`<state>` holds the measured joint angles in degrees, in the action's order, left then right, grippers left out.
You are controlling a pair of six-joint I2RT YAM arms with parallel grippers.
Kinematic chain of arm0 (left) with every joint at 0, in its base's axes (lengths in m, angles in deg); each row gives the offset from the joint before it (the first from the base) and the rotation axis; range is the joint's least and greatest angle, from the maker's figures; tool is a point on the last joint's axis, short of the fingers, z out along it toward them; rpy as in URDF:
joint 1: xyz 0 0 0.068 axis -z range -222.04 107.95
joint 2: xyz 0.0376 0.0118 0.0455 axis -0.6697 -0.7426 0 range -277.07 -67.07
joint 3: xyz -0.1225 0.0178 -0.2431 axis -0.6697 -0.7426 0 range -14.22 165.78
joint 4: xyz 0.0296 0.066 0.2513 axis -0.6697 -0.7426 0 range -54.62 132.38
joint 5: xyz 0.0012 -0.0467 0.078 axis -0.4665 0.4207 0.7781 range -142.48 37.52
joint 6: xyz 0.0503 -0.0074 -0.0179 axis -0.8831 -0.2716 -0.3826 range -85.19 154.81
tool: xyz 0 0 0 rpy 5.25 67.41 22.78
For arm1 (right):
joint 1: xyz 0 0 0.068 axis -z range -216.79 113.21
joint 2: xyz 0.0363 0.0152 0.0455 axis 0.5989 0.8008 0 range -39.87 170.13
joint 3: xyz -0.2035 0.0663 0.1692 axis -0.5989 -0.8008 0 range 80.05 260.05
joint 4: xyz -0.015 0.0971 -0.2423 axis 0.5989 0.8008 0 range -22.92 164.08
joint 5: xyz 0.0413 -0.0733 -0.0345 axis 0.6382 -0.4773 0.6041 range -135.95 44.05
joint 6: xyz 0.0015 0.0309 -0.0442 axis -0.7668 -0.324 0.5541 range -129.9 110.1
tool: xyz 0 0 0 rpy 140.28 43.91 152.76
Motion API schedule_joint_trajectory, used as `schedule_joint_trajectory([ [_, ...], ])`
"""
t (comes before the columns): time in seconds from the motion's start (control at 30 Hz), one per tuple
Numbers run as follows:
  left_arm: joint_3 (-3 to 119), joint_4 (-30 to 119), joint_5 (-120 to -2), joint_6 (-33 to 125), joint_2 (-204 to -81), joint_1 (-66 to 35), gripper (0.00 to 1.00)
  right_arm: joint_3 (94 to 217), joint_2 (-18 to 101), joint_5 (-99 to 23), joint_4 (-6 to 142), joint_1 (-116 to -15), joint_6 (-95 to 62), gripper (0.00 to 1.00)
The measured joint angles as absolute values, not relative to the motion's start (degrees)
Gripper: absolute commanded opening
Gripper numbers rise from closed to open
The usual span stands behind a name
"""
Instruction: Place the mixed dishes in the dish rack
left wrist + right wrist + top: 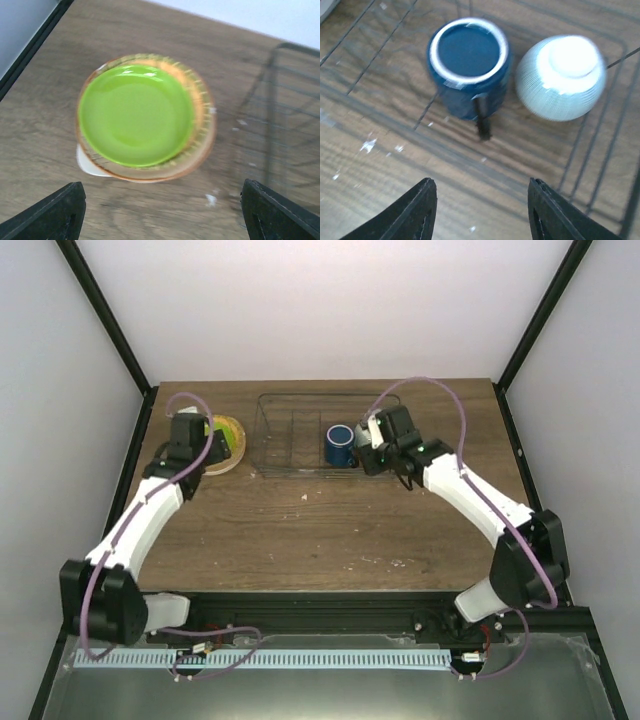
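Dish rack (290, 435): one mug (468, 65), one bowl (560, 75); three plates (135, 120) beside; both jaws parted, empty.

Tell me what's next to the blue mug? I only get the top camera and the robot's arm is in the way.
Observer: A pale mint bowl sits beside the blue mug in the dish rack, turned bottom up.
Operator: Is anything being held over there?
Observer: No. The right gripper is open, with nothing between its fingers.
Operator: And the plates on the other side, how many?
Observer: The left wrist view shows the lime-green plate stacked on the tan plate, and a white edge pokes out underneath, so maybe three.
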<state>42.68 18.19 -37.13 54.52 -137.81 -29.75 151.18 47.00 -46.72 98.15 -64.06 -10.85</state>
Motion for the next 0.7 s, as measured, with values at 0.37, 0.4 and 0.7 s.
schedule_joint_trajectory([
  [0.37, 53.92, 13.41, -42.66, 51.56, -158.47, -46.16, 0.84, 139.10, 34.78, -45.96, 96.60, -69.85, -17.39, 0.57],
  [0.4, 54.92, 13.25, -42.63, 51.30, -159.82, -46.43, 0.83, 138.37, 33.67, -45.98, 96.38, -69.85, -17.78, 0.57],
  [0.7, 62.83, 12.99, -44.19, 49.84, -171.25, -48.31, 0.72, 134.00, 29.04, -46.24, 96.25, -69.98, -19.26, 0.53],
])
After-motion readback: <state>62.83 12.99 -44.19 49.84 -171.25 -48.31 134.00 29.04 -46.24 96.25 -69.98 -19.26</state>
